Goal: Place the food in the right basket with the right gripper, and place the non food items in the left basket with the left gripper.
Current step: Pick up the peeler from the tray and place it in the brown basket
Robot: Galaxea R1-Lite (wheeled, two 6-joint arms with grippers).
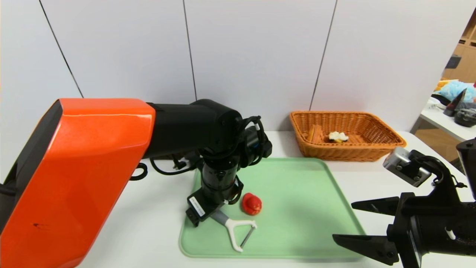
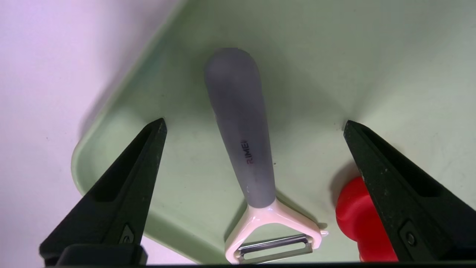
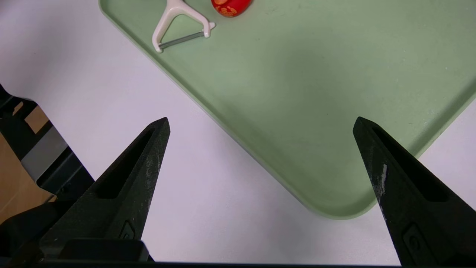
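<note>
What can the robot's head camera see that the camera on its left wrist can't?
Only the head view shows the orange basket with the waffle inside, and the right gripper, open beside the tray. Only the left wrist view shows the left gripper open, either side of the peeler's grey handle. Both show the peeler, red toy and green tray.

A white desk (image 1: pixel 156 223) fills the lower part of the head view, backed by a pale panelled wall. A pale green tray (image 1: pixel 297 208) with rounded corners lies flat on it at lower centre. An orange-tan basket (image 1: pixel 372 149) stands on the desk at upper right, just behind the tray's far right corner. A black cable (image 1: pixel 163 169) hangs left of the tray, partly hidden by the arm.
</note>
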